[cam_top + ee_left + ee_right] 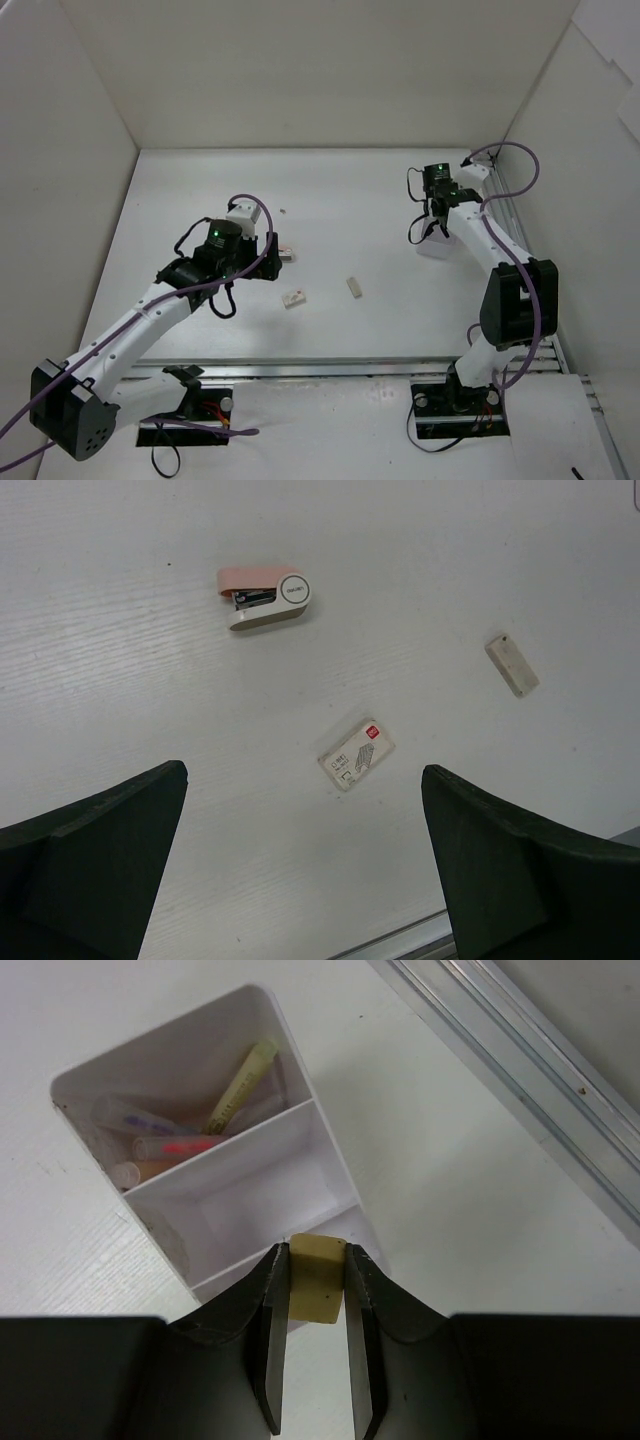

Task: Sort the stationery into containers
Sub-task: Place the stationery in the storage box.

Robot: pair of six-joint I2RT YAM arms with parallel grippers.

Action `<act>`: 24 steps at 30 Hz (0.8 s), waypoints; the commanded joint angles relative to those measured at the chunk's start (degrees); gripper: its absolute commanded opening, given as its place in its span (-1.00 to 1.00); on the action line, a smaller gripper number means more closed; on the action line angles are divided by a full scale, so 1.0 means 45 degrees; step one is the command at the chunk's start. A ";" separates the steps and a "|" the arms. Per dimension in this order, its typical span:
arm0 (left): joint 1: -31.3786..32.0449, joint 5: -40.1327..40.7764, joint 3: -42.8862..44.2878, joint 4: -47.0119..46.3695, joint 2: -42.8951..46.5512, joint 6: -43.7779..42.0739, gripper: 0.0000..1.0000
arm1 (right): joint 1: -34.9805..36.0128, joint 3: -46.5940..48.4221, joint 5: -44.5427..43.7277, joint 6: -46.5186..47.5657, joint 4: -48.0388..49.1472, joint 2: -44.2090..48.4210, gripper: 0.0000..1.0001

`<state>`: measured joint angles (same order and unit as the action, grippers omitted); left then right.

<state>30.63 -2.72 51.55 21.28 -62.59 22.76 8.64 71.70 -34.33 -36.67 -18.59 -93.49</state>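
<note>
My right tool [316,1260] is clamped on the beige eraser [318,1285], just above the bin's [250,1210] near compartment. Pens [238,1088] are binned. My left tool [305,777] is spread wide. On the table [100,630], unsorted: stapler [265,597], labelled box [356,755], pale block [512,665].

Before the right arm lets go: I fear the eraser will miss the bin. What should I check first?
1. Grip: the eraser is pinched by the right gripper: ok.
2. Aim: eraser squarely over a slot of the bin: cannot tell; it hangs at the near end.
3. Room: the middle slot is bare: ok.
4. Clutter: the pens lie in the far slot only: ok.
5. Other arm: the left gripper is open, far from the bin: ok.
</note>
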 commanded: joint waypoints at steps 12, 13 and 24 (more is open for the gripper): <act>-0.0108 0.0331 0.0751 -0.0158 0.0139 -0.0039 0.99 | -0.0476 0.1214 -0.0477 -0.1247 0.0380 -0.1039 -0.73; -0.0108 0.0351 0.0771 -0.0139 0.0158 -0.0039 0.99 | -0.0437 0.1234 -0.0458 -0.1305 0.0362 -0.1079 -0.70; -0.0108 0.0468 0.0732 0.0018 0.0392 -0.0059 0.99 | -0.0475 0.1000 0.0186 -0.1266 0.0478 -0.0924 0.04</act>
<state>30.63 -1.45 51.70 21.98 -62.37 22.79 6.76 74.54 -32.99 -41.78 -17.74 -98.89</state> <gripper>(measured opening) 0.996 0.508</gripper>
